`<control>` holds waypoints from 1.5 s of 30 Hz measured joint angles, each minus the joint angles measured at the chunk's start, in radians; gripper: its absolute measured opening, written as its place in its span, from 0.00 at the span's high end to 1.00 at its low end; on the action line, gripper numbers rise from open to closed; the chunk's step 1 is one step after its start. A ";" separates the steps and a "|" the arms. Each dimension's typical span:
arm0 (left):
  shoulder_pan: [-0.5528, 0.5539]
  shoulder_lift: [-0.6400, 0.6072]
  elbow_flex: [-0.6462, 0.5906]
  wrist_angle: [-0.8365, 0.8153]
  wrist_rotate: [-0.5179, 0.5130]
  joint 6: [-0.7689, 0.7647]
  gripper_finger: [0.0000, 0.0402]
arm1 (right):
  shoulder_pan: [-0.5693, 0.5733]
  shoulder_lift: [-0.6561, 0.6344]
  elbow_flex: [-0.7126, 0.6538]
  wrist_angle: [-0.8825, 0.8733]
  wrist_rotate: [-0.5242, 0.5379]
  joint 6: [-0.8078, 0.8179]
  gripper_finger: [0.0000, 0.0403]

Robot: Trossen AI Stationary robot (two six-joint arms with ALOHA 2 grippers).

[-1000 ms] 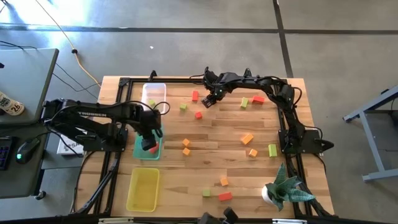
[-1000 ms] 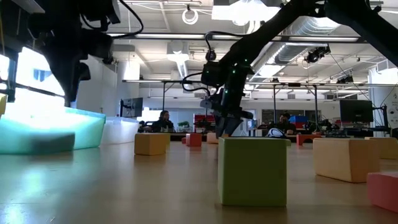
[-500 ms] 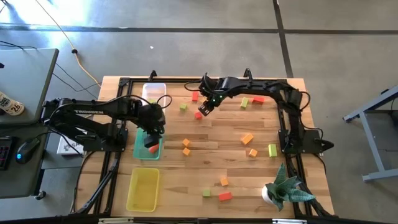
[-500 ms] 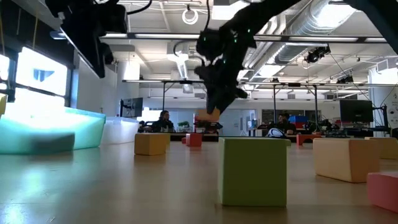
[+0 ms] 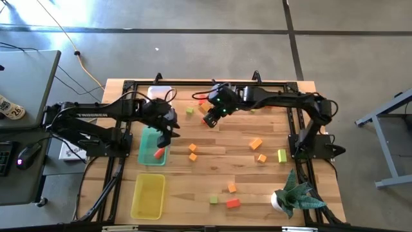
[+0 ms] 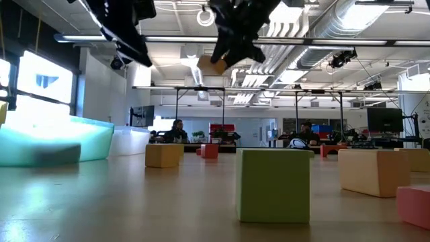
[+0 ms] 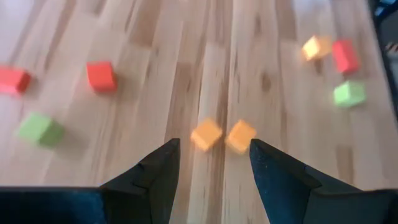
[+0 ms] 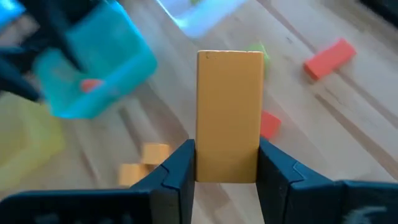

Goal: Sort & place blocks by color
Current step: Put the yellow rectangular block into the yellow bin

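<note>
My right gripper (image 5: 209, 120) hangs high over the table's far middle, shut on an orange bar (image 8: 229, 112), which also shows in the low view (image 6: 211, 65). My left gripper (image 5: 168, 133) is open and empty in the air beside the green tray's (image 5: 147, 143) right edge. In its wrist view (image 7: 214, 146) two orange cubes (image 7: 222, 134) lie on the wood beyond the fingers. A red block (image 5: 158, 153) lies in the green tray. Red, orange and green blocks lie scattered over the table. My right gripper pinches the orange bar by its two long sides (image 8: 203, 158) between the two fingers, at the end nearer the wrist. The fingers slant down and lie along the bar. The bar sticks out past the fingertips, lifted clear of the table.
A clear tray (image 5: 159, 95) stands at the far left and a yellow tray (image 5: 148, 196) at the near left. A red cube (image 8: 268, 124) and a green block (image 5: 190, 111) lie under the right arm. A potted plant (image 5: 293, 195) stands at the near right corner.
My right gripper has gone toward the table's left and near side and risen high with the orange bar, which is lifted clear of the table. My left gripper has risen and gone from over the green tray toward the table's right, and the red block stays in the tray.
</note>
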 joint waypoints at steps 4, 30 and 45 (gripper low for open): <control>0.012 0.000 0.000 0.116 0.040 -0.012 0.55 | 0.048 -0.040 0.000 0.039 0.020 0.007 0.75; 0.024 0.001 0.000 0.484 0.342 -0.275 0.55 | 0.260 -0.074 0.001 0.266 0.057 -0.018 0.75; 0.023 0.000 0.001 0.532 0.405 -0.323 0.55 | 0.331 -0.071 0.001 0.327 0.083 -0.014 0.75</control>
